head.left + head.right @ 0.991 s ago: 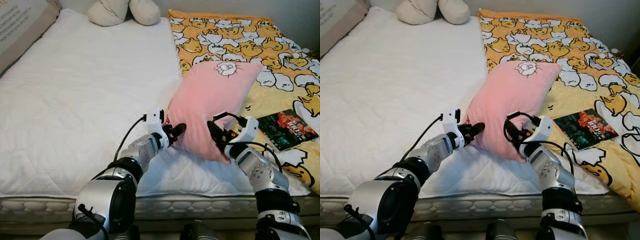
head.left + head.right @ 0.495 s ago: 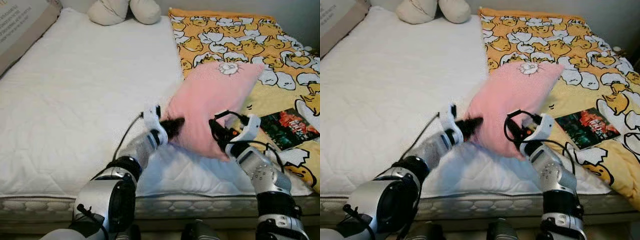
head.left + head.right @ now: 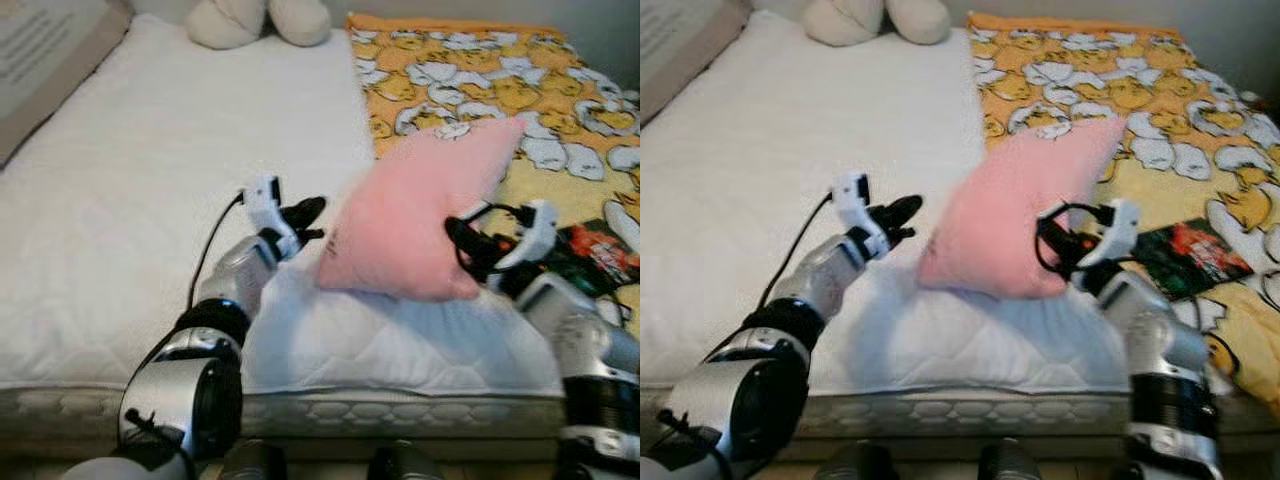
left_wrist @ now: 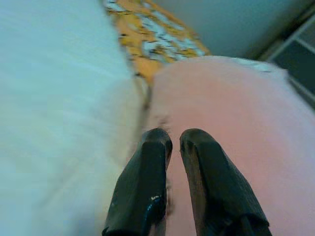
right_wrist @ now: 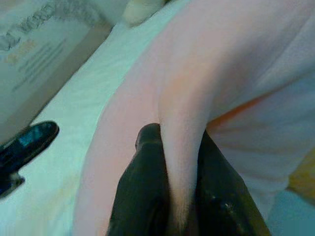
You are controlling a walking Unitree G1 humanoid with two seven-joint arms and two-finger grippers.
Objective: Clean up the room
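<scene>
Right gripper (image 3: 1052, 243) is clenched on the pink pillow (image 3: 1015, 215), I can see a fold of the fabric pinched between its two fingers (image 5: 140, 196) in the right wrist view. Pillow is lifted and tilted, its lower edge over the white mattress (image 3: 150, 180), its top corner over the yellow duck blanket (image 3: 470, 75). My left gripper (image 3: 305, 220) is just beside the pillow's left edge, apart from it, holding nothing, its fingers (image 4: 142, 184) nearly together with a thin gap. Dark book (image 3: 1195, 255) lies on the blanket near the right arm. Cream plush (image 3: 260, 20) sits at the head of the bed, large printed pillow along the mattress's left side
</scene>
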